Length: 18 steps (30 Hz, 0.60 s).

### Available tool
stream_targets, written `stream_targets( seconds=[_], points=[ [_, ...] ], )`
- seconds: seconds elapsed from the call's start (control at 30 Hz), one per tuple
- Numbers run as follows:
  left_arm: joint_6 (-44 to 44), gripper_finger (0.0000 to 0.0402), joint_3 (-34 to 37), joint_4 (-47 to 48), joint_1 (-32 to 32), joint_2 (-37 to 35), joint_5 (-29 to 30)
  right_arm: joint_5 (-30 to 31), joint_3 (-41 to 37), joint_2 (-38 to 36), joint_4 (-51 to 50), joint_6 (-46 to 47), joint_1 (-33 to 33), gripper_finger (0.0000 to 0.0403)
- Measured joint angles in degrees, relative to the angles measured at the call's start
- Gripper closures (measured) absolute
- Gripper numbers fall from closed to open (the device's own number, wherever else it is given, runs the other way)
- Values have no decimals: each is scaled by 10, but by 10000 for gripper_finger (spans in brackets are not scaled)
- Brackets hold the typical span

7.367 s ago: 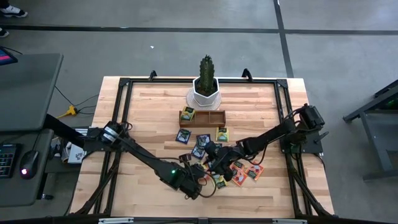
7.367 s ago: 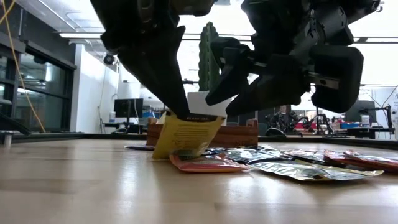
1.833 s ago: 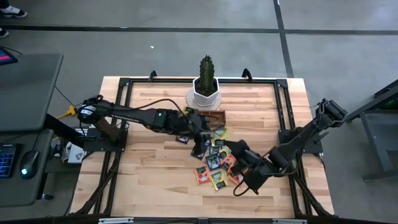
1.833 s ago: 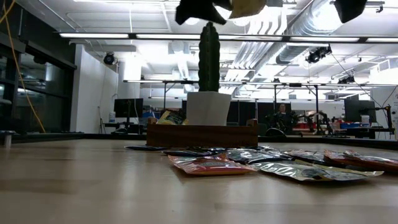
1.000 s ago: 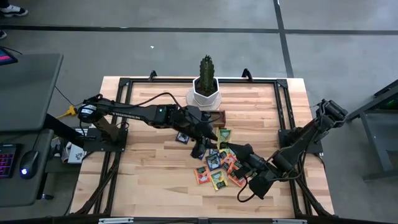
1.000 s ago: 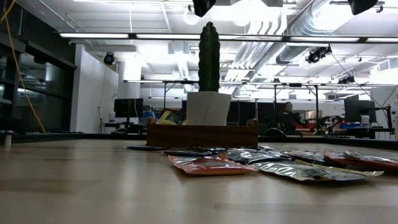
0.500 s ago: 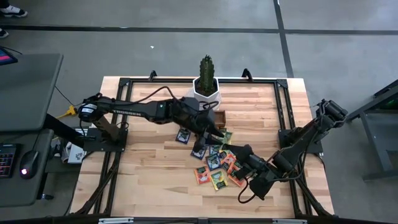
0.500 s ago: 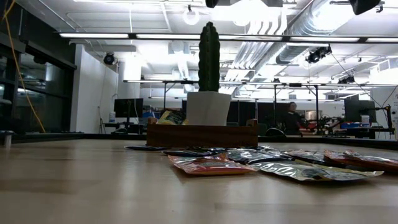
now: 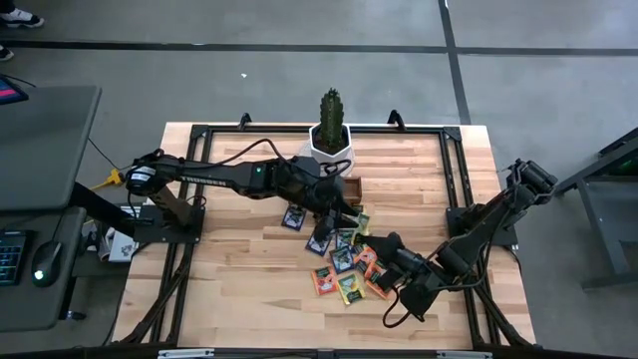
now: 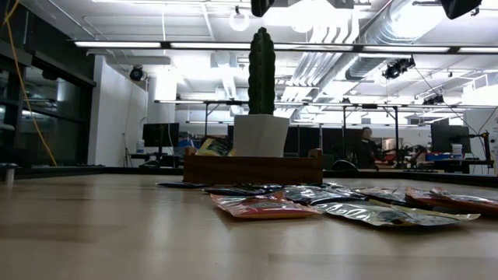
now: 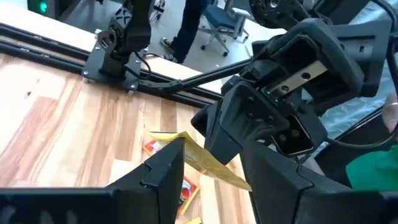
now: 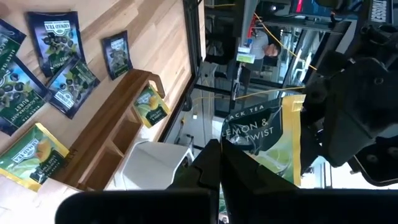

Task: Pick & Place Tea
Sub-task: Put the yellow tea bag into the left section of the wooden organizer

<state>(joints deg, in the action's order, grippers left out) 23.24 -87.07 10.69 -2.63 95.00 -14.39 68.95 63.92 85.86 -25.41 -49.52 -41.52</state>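
Note:
My left gripper [image 9: 346, 211] is raised above the table just near of the brown wooden tray [image 9: 324, 187]. It is part open around a yellow-green tea sachet [image 12: 267, 140], printed "Lemon Twist". My right gripper [image 9: 377, 244] is shut. It comes up from the near right, and its tips [image 12: 216, 155] stand at the sachet's lower corner. Several more sachets [image 9: 344, 264] lie flat on the wood below. One yellow-green sachet [image 9: 300, 181] leans in the tray's left compartment. My right gripper holds the sachet [image 11: 205, 158] slantwise in the gap between my left gripper's two fingers [image 11: 165, 165], which stand well apart, one sachet edge toward each finger. The fingers point nearly level, toward the table's right. The sachet is lifted clear of the table. My right gripper's shut tips grip the sachet.
A white pot with a cactus [image 9: 329, 140] stands just behind the tray. A black frame [image 9: 454, 170] runs around the tabletop. Bare wood lies at the near left [image 9: 239, 279] and the far right.
My left gripper has risen and turned a good deal with the sachet. My right gripper has closed on the sachet.

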Motion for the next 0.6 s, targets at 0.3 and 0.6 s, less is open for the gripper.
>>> stream_targets(
  seconds=[0.3, 0.6],
  points=[
    [46, 236, 0, 35, 0, 3, 6, -10, 0, 0, 0, 2, 6, 403],
    [71, 236, -1, 29, 0, 27, 23, -19, 0, 0, 0, 11, 18, 403]
  ],
)
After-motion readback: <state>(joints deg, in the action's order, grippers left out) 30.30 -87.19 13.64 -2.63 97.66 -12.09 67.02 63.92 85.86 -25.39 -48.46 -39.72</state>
